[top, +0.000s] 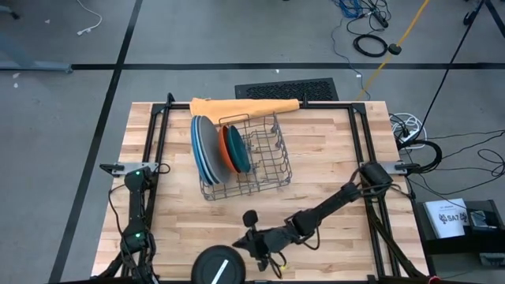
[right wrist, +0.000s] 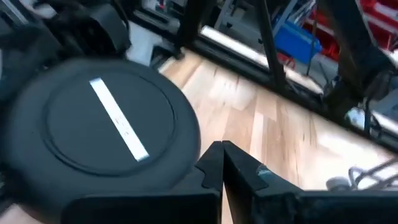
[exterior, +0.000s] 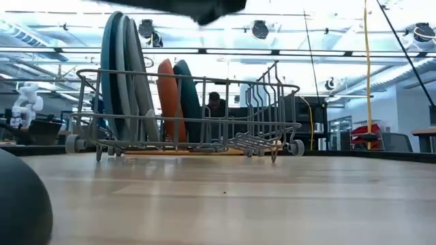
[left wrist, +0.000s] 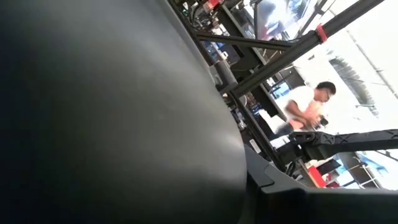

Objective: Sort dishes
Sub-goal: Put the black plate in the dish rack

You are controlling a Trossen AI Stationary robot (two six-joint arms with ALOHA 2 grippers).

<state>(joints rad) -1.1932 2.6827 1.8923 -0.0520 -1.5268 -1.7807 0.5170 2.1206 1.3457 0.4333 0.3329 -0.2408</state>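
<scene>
The right gripper (right wrist: 222,163) had its jaws pressed together on nothing, low over the bench (top: 331,158) near its front edge, just beside the black plate with a white stripe (right wrist: 102,118) but not holding it. The left gripper held that plate at the front of the bench. The left gripper's jaws could not be made out; the left arm (top: 136,207) reached along the bench's left side. Farther back, the wire dish rack (top: 260,162) held the other plates on edge: three large blue and grey plates (top: 205,147) at its left end, then an orange plate (exterior: 167,99) and a teal plate (exterior: 187,95) beside them. A folded orange cloth (top: 245,106) lay behind the rack.
</scene>
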